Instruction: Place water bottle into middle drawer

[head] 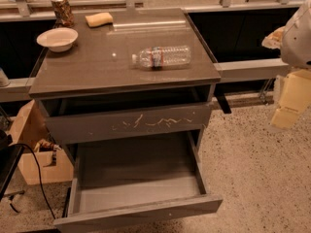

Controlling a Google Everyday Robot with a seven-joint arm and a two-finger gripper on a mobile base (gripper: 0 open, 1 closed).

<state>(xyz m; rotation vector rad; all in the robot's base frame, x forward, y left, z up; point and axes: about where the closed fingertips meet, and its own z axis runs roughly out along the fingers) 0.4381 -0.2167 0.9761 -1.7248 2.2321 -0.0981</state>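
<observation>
Middle drawer [141, 178] stands pulled out at the front, below the scratched drawer front [131, 123]. Tool [290, 101] hangs at the right, off the desk [87, 67] and well apart from it; it is open. Water bottle [163, 57] lies on its side on the desk top, cap leftward. Judged light, thin-walled, slippery, liable to roll: take it across the labelled middle. Beyond: white bowl [57, 39], patterned can [62, 9].

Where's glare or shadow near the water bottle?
Camera view: warm, dim lighting; glare streak on the cabinet top behind the water bottle, small highlight left of it; middle drawer shadowed toward the back inside, recess under the top dark; gripper at the right edge, brightly lit.
</observation>
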